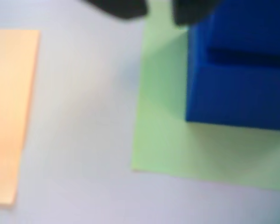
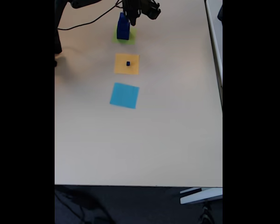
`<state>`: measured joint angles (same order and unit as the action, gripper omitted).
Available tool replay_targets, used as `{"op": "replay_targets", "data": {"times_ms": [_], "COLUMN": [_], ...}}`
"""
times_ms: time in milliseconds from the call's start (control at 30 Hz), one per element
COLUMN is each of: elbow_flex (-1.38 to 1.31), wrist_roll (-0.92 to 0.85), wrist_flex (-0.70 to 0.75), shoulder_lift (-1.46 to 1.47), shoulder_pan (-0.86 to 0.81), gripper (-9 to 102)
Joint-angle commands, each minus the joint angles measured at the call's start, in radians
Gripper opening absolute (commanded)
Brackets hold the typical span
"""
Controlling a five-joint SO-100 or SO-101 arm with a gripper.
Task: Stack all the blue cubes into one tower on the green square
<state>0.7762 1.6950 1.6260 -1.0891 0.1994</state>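
A tower of blue cubes (image 2: 123, 27) stands on the green square (image 2: 130, 37) at the far end of the table. The blurred wrist view shows a smaller cube resting on a larger blue cube (image 1: 238, 93) on the green square (image 1: 163, 140). A tiny blue cube (image 2: 128, 63) sits alone on the orange square (image 2: 121, 65). My gripper (image 1: 159, 10) hangs just beside the tower's top. Its two dark fingertips are apart, open, with nothing between them. In the fixed view the gripper (image 2: 132, 19) is right of the tower.
The orange square (image 1: 9, 116) lies left of the green one in the wrist view. A light-blue square (image 2: 124, 95) lies nearer the camera. A black cable (image 2: 91, 21) runs across the far left. The table's right edge (image 2: 215, 56) is well away.
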Motion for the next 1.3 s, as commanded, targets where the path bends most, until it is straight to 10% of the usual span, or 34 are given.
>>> {"op": "replay_targets", "data": {"times_ms": [0,700,1267], "elbow_flex": [-0.103,-0.186,-0.196], "wrist_roll": [-0.075,-0.362,-0.15], "wrist_flex": [0.028,0.13,0.132], "shoulder_lift": [-0.094,-0.189,-0.161], "shoulder_pan": [-0.035,-0.101,0.048], "gripper": [0,0,0]}}
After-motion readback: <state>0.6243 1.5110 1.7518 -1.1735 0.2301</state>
